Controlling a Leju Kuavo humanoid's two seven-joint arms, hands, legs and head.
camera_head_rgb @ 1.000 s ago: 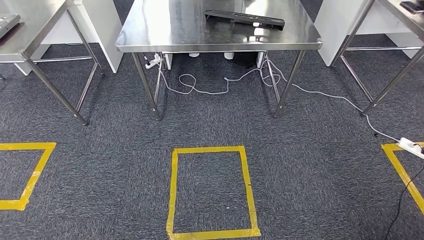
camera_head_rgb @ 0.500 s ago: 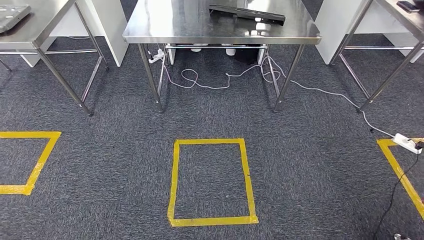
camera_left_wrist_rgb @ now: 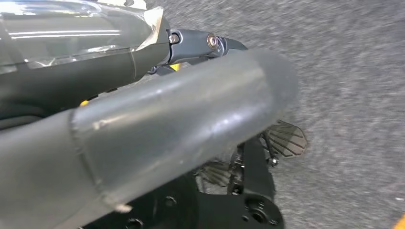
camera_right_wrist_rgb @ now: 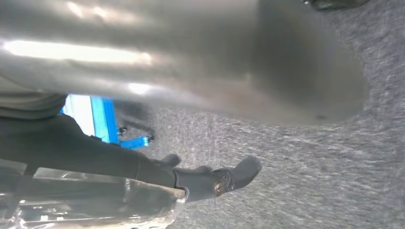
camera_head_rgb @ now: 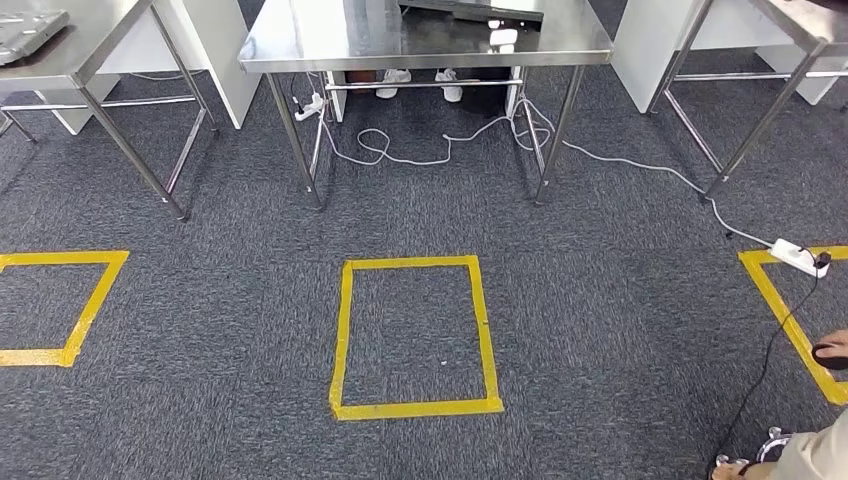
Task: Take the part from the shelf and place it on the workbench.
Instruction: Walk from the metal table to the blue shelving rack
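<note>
Well, the only candidate for the part (camera_head_rgb: 470, 10) that I can make out is a flat dark piece lying on the far middle desk (camera_head_rgb: 420, 62), towards its far right side and cut off by the frame edge. I cannot tell whether it is the very part I am meant to carry.

My arms hang at my sides. My left hand (camera_left_wrist_rgb: 157, 133) is a blurred grey thumb with dark fingers (camera_left_wrist_rgb: 205, 43) past it over the carpet. My right hand (camera_right_wrist_rgb: 191, 71) looks the same, with its dark fingers (camera_right_wrist_rgb: 224, 179) stretched out. I cannot tell whether either hand is released or grasping something.

On the floor between me and that desk is a yellow tape square (camera_head_rgb: 340, 330). A white cable (camera_head_rgb: 620, 160) trails from under the desk to a power strip (camera_head_rgb: 795, 257) at the right. A person's white shoes (camera_head_rgb: 420, 80) stand beyond the desk, and another person's trouser leg is near right.

I judge this a walking stage, not handling. Next I should line up with the tape square and fix where I am heading, minding the cable.
</note>
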